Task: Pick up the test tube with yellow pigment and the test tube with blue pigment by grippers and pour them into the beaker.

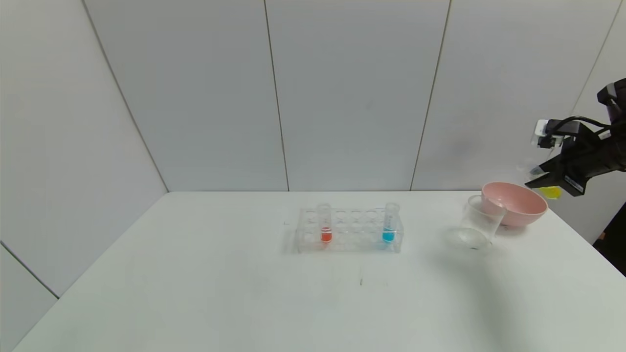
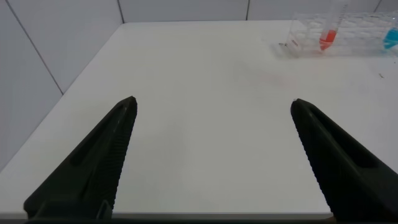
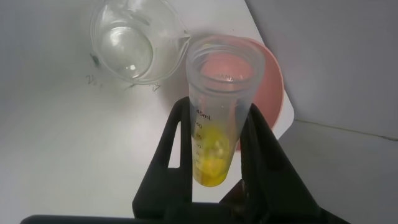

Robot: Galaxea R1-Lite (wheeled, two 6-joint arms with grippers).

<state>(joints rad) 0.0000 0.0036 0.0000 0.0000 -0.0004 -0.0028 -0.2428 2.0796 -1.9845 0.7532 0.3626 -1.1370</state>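
My right gripper (image 1: 541,179) hangs high at the table's right edge, to the right of and above the pink bowl, shut on the test tube with yellow pigment (image 3: 214,134). The tube is tilted, and its yellow liquid (image 1: 551,192) shows below the jaws. The clear beaker (image 1: 477,222) stands on the table left of the bowl, apart from the tube; the right wrist view shows the beaker (image 3: 134,40) beyond the tube's mouth. The test tube with blue pigment (image 1: 389,227) stands upright at the rack's right end. My left gripper (image 2: 212,109) is open over bare table, off the head view.
A clear rack (image 1: 349,231) stands mid-table and also holds a tube with red-orange liquid (image 1: 325,227) near its left end. The pink bowl (image 1: 513,203) sits just behind and right of the beaker. The table's right edge runs close by the bowl.
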